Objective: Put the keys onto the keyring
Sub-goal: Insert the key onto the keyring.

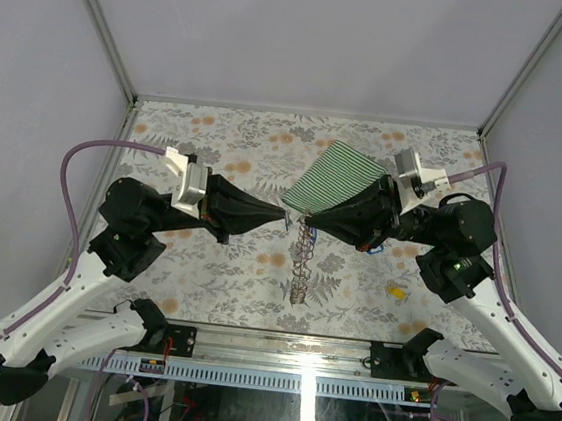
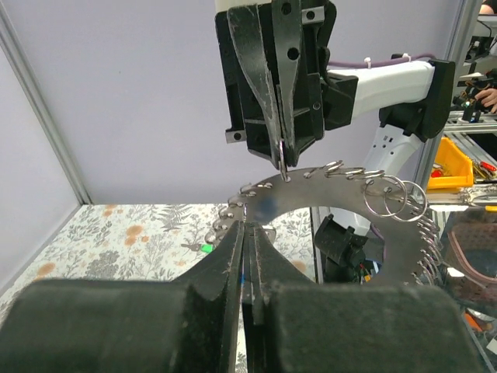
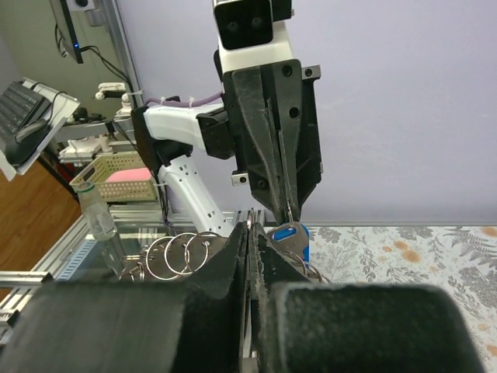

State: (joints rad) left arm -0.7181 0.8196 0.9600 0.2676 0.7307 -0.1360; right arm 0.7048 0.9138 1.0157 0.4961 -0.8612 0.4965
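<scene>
Both grippers meet tip to tip above the middle of the table. My left gripper (image 1: 285, 217) is shut on the blue key (image 3: 299, 233), pinching it at its small metal loop; in its own view (image 2: 248, 233) only a blue speck shows between the pads. My right gripper (image 1: 309, 217) is shut on a small ring at the top edge of the keyring (image 1: 302, 263), which hangs down from it. The keyring (image 2: 342, 203) is a silvery band edged with several split rings (image 3: 175, 252). A yellow key (image 1: 394, 293) lies on the table at the right.
The green-and-white striped cloth (image 1: 340, 175) lies behind the grippers. The floral table mat (image 1: 214, 274) ends at a metal rail (image 1: 277, 346) at the near edge. Frame posts and grey walls close in the back and sides.
</scene>
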